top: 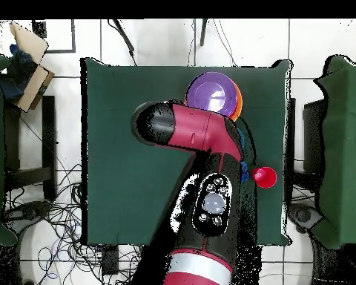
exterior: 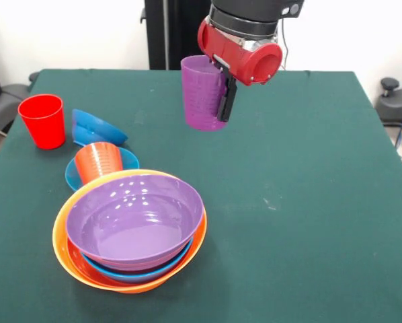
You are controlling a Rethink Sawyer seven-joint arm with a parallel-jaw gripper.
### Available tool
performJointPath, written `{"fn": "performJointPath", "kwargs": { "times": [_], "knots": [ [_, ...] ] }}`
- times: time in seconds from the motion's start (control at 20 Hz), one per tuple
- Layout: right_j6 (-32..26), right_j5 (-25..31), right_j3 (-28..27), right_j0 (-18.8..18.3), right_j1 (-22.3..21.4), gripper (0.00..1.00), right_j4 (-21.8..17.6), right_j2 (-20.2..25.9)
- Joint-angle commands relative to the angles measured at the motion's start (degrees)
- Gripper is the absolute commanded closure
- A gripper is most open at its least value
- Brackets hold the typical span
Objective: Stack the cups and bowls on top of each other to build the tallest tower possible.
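Tower (exterior: 130,239) nearest the camera at the table's front left: a large yellow-orange bowl (exterior: 61,249) forms the outermost, lowest piece, with a red-orange rim and a light blue bowl (exterior: 137,272) nested inside it and a glossy purple bowl (exterior: 134,222) uppermost, its round hollow catching small light spots. Just behind the tower, an orange-red cup (exterior: 99,162), ribbed and tapered, stands mouth-up in a small blue bowl (exterior: 128,160). Behind that, a second blue bowl (exterior: 93,128) rests tilted on its edge. To its left a red cup (exterior: 42,120), smooth and tapered, stands upright, mouth up, near the table's left edge. To the right, above mid-table, the gripper (exterior: 222,91) is clamped on the rim and wall of a translucent purple cup (exterior: 202,93), one black finger lying down the cup's outer side; the cup hangs upright above the cloth, well apart from the tower. The table (exterior: 302,202) is covered in a matte dark green cloth with a few pale specks. Behind it stand a white wall and a dark upright column. From overhead, the red and black arm (top: 203,148) covers much of the table; the purple bowl and the red cup (top: 265,177) show beside it, and tangled cables (top: 55,215) lie on the pale tiled floor (top: 62,148).
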Motion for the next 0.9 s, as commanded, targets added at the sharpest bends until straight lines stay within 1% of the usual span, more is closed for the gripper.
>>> {"fn": "performJointPath", "kwargs": {
  "times": [0.05,0.1,0.2,0.35,0.55,0.65,0.9],
  "knots": [
    [-13.11,14.24,-0.66,-5.87,-0.59,1.0,-2.17,10.07],
    [-12.19,13.61,-1.02,-5.63,0.27,1.0,-2.17,10.07],
    [-11.92,14.3,-3.88,-5.86,2.76,1.0,-3.18,10.45],
    [-10.56,14.9,-10.12,-6.18,8.48,1.0,-4.55,10.87],
    [-10.75,16.93,-16.79,-7.11,13.67,1.0,-5.84,11.5],
    [-12.1,18.48,-19.96,-7.91,15.59,1.0,-6.67,11.89],
    [-13.35,19.9,-26.11,-9.22,18.45,1.0,-8.41,11.62]
  ]
}}
